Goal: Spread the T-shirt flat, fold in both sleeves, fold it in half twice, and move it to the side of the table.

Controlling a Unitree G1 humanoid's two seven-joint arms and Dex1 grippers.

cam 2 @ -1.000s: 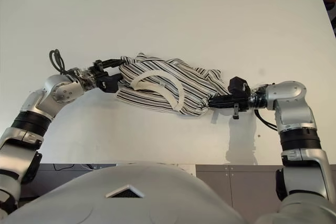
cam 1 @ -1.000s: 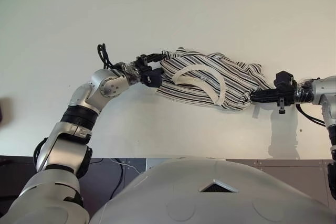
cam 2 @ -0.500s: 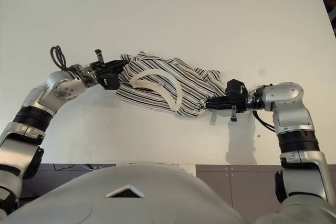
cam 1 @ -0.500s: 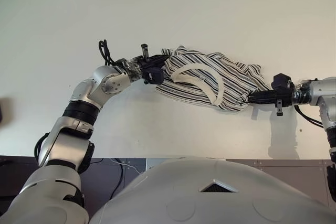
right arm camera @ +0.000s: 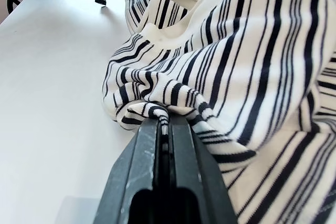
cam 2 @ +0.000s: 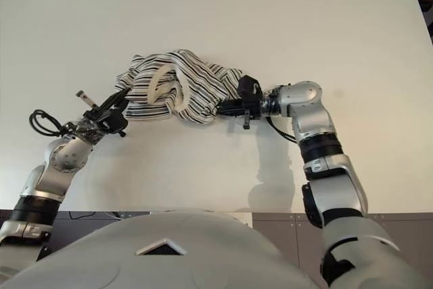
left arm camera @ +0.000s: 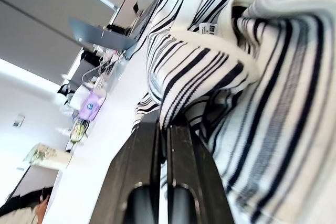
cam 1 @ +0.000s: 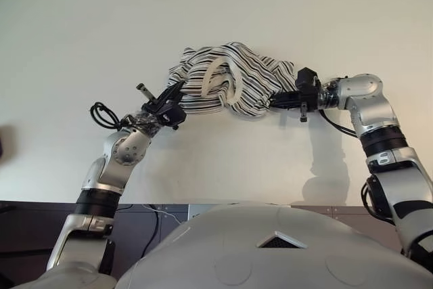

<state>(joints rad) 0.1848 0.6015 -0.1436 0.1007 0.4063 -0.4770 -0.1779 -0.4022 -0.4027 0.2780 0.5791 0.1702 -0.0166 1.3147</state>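
Observation:
The T-shirt [cam 1: 226, 80], white with black stripes and a white neckband, lies bunched in a crumpled heap on the white table [cam 1: 216, 5], near its middle. My left gripper [cam 1: 177, 91] is at the heap's left lower edge, shut on a fold of the striped cloth [left arm camera: 173, 100]. My right gripper [cam 1: 274, 101] is at the heap's right side, shut on another pinch of the cloth [right arm camera: 157, 113]. Both arms come in from the near side, with the shirt between them.
The white table stretches bare on all sides of the shirt, with wide room at the back and left. Its front edge [cam 1: 203, 202] runs just beyond my arms' elbows. A loop of black cable [cam 1: 101, 114] hangs off my left wrist.
The right gripper has moved toward the left one and away from me, far to the left. The shirt, stretched wide before, is now bunched into a tighter heap farther back.

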